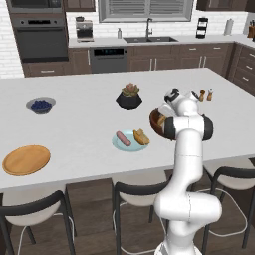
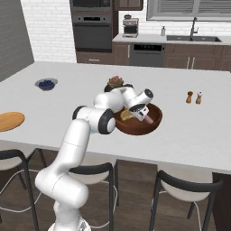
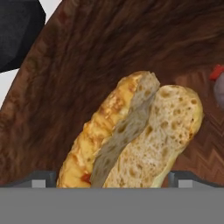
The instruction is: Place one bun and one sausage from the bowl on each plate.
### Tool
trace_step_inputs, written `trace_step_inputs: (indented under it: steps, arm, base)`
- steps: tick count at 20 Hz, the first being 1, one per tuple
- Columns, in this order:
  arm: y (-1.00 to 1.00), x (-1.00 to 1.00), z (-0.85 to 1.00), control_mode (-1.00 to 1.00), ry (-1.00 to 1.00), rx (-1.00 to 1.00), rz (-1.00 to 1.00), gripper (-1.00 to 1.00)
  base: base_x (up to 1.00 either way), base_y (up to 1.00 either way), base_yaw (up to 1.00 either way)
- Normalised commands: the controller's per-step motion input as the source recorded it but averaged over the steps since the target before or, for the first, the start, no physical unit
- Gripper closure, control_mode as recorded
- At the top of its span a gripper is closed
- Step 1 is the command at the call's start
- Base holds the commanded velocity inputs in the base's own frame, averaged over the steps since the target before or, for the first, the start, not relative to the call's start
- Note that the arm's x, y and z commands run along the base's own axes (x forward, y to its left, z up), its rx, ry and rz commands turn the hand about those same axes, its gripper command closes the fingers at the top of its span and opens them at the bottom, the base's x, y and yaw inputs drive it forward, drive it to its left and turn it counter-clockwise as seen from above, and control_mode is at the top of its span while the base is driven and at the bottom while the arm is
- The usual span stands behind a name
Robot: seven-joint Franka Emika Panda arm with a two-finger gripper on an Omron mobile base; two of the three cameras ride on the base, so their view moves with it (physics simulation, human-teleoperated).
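Observation:
The dark reddish-brown bowl (image 2: pixel 151 126) stands on the island right of the plant, and my arm partly covers the bowl (image 1: pixel 155 124) in the left base view. My gripper (image 2: pixel 139 114) reaches down into it, open. In the hand view a split bun (image 3: pixel 140 131) lies on the bowl's floor (image 3: pixel 87 65) between the fingertips (image 3: pixel 43 179) of the gripper (image 3: pixel 113 181), untouched. A sausage (image 2: pixel 148 118) lies beside the bun (image 2: pixel 126 115). The pale-blue plate (image 1: pixel 119 145) holds a sausage (image 1: pixel 123 138) and a bun (image 1: pixel 141 137). The orange plate (image 1: pixel 26 160) lies bare at the near left.
A black plant pot (image 1: pixel 129 98) stands just behind the bowl. A small grey bowl of blueberries (image 1: pixel 41 104) sits far left. Salt and pepper shakers (image 2: pixel 194 97) stand to the right. Stools line the island's near edge.

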Motion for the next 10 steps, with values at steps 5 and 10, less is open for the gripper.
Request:
trace_step_inputs:
  steps: [5, 10]
  arm:
    - [0.0, 0.0, 0.0, -1.0, 0.0, 0.0, 0.0, -1.0]
    - [0.0, 0.0, 0.0, -1.0, 0.0, 0.0, 0.0, 1.0]
  base:
    - [0.0, 0.0, 0.0]
    - [0.0, 0.0, 0.0]
